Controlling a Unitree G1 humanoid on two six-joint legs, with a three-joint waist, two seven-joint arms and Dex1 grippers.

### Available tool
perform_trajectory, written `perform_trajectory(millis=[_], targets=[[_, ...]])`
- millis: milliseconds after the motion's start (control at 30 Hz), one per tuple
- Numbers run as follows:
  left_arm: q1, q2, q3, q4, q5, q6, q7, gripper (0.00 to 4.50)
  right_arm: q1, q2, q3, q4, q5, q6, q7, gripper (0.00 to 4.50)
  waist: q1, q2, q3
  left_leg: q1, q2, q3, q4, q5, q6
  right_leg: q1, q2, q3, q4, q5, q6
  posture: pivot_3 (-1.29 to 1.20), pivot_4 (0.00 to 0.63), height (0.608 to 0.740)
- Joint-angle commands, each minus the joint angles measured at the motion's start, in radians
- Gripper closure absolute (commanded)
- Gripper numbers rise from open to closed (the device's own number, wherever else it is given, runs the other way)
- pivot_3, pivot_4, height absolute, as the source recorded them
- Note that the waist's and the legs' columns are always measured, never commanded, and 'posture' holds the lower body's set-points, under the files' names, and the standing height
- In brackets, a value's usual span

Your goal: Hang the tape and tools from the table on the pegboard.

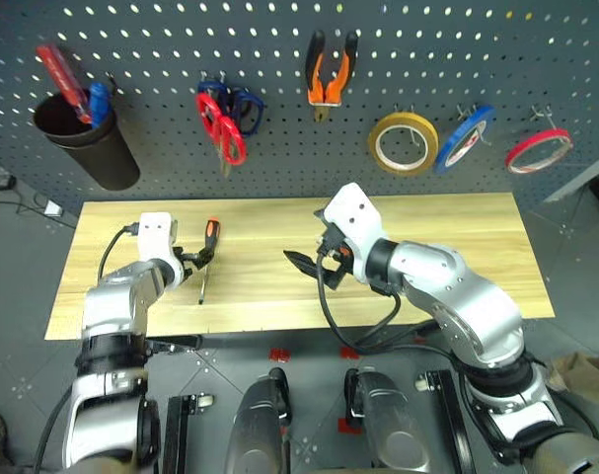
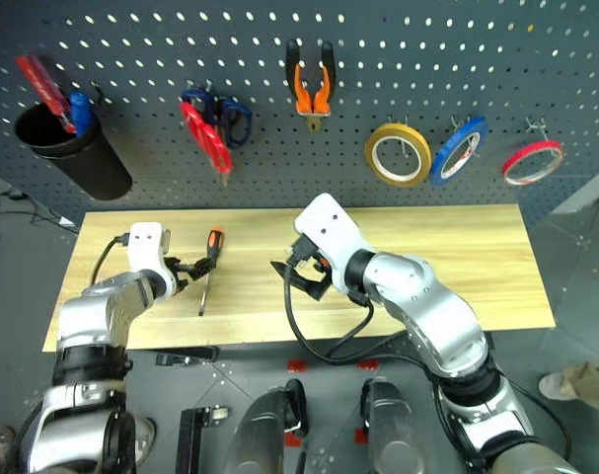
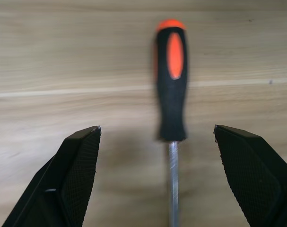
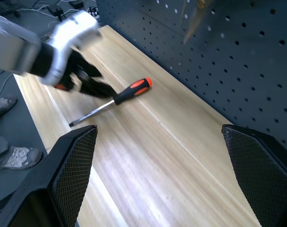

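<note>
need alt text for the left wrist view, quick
An orange-and-black-handled screwdriver lies on a light wooden table, its metal shaft pointing toward the camera. The left gripper is open, one black finger on each side of the shaft, not touching it.

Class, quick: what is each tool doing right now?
Left tool: open, holding nothing, around the screwdriver.
Right tool: open, empty.
</note>
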Motion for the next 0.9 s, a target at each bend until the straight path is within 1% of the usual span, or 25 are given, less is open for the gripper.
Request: perform_trajectory(millis=[33, 200, 233, 300, 433, 533, 567, 600, 633, 700, 767, 833, 900], targets=[[-0.061, 0.031, -0.038, 0.152, 0.036, -0.079, -0.03, 0.47, -0.023, 0.014, 0.02, -0.018, 0.016, -0.014, 0.01, 0.0, -0.003, -0.001, 0.004, 0.0, 0.0, 0.0, 0.0, 0.0, 0.0, 0.0, 0.0, 0.0, 0.0, 0.0, 0.0, -0.22, 0.42, 0.74], [-0.137, 0.044, -0.086, 0.314, 0.071, -0.145, -0.069, 0.47, -0.025, -0.017, 0.057, -0.044, 0.056, -0.046, 0.094, 0.0, -0.006, -0.001, 0.008, 0.0, 0.001, 0.001, -0.001, 0.0, 0.0, -0.002, 0.0, 0.0, 0.0, 0.0, 0.0, -0.23, 0.414, 0.74], [-0.148, 0.045, -0.094, 0.336, 0.078, -0.158, -0.075, 0.64, -0.024, -0.025, 0.062, -0.047, 0.062, -0.056, 0.108, 0.0, -0.005, -0.001, 0.008, 0.0, 0.001, 0.001, -0.001, 0.0, 0.0, -0.002, 0.0, 0.0, 0.0, 0.0, 0.0, -0.23, 0.412, 0.74], [-0.165, 0.048, -0.113, 0.371, 0.092, -0.184, -0.095, 1.08, -0.021, -0.043, 0.07, -0.05, 0.071, -0.082, 0.136, 0.0, -0.005, -0.001, 0.008, 0.0, 0.0, 0.002, 0.0, 0.0, 0.0, -0.001, 0.0, 0.0, 0.0, 0.0, 0.0, -0.23, 0.409, 0.74], [-0.188, 0.053, -0.135, 0.419, 0.111, -0.23, -0.12, 2.35, -0.012, -0.069, 0.076, -0.04, 0.068, -0.144, 0.173, 0.0, -0.005, -0.001, 0.008, 0.0, 0.0, 0.002, 0.0, 0.0, 0.0, -0.001, -0.001, 0.0, 0.0, 0.0, 0.0, -0.24, 0.396, 0.74], [-0.187, 0.068, -0.143, 0.408, 0.12, -0.257, -0.147, 3.25, -0.011, -0.082, 0.07, -0.02, 0.059, -0.171, 0.181, 0.0, -0.005, -0.001, 0.008, 0.0, 0.0, 0.002, 0.0, 0.0, 0.0, -0.001, -0.001, 0.0, 0.001, 0.0, 0.0, -0.25, 0.373, 0.74], [-0.166, 0.083, -0.16, 0.371, 0.133, -0.284, -0.169, 3.63, -0.013, -0.088, 0.068, -0.015, 0.055, -0.179, 0.183, 0.0, -0.005, -0.001, 0.008, 0.0, 0.0, 0.002, 0.0, 0.0, 0.0, -0.001, -0.001, 0.0, 0.001, 0.0, 0.0, -0.25, 0.365, 0.74], [-0.151, 0.094, -0.172, 0.344, 0.142, -0.302, -0.184, 3.88, -0.014, -0.092, 0.066, -0.012, 0.052, -0.185, 0.185, 0.0, -0.007, -0.002, 0.007, 0.0, 0.0, 0.002, 0.0, 0.0, 0.0, -0.001, -0.001, 0.0, 0.001, 0.0, 0.0, -0.25, 0.365, 0.74], [-0.141, 0.099, -0.181, 0.33, 0.148, -0.317, -0.192, 3.9, -0.013, -0.095, 0.065, -0.006, 0.05, -0.193, 0.187, 0.0, -0.009, -0.002, 0.007, 0.0, 0.0, 0.002, 0.0, 0.0, 0.0, -0.001, -0.001, 0.0, 0.0, 0.0, 0.0, -0.25, 0.356, 0.74], [-0.043, 0.148, -0.188, 0.167, 0.164, -0.37, -0.21, 3.9, -0.008, -0.106, 0.032, 0.003, 0.048, -0.208, 0.179, 0.0, -0.015, -0.004, 0.005, 0.0, 0.001, 0.002, 0.0, 0.0, 0.0, -0.002, -0.001, 0.0, 0.0, 0.0, 0.0, -0.25, 0.323, 0.74], [0.015, 0.171, -0.19, 0.074, 0.173, -0.394, -0.21, 3.9, -0.001, -0.114, 0.017, 0.016, 0.044, -0.233, 0.176, 0.0, -0.018, -0.005, 0.005, -0.001, 0.001, 0.002, -0.001, 0.0, -0.001, -0.002, 0.0, 0.0, 0.0, 0.0, -0.001, -0.25, 0.314, 0.74], [0.109, 0.177, -0.145, -0.072, 0.147, -0.39, -0.189, 3.9, 0.012, -0.122, 0.003, 0.021, 0.036, -0.248, 0.168, 0.0, -0.018, -0.006, 0.003, -0.001, 0.001, 0.001, -0.001, 0.0, -0.001, -0.002, -0.001, -0.001, 0.0, 0.0, -0.001, -0.25, 0.288, 0.74], [0.229, 0.179, -0.088, -0.251, 0.119, -0.393, -0.168, 3.9, 0.021, -0.134, -0.009, 0.017, 0.029, -0.271, 0.169, 0.0, -0.018, -0.007, 0.0, -0.002, 0.001, 0.001, 0.0, 0.0, -0.001, -0.001, -0.001, -0.001, 0.0, 0.0, -0.001, -0.25, 0.278, 0.74]])
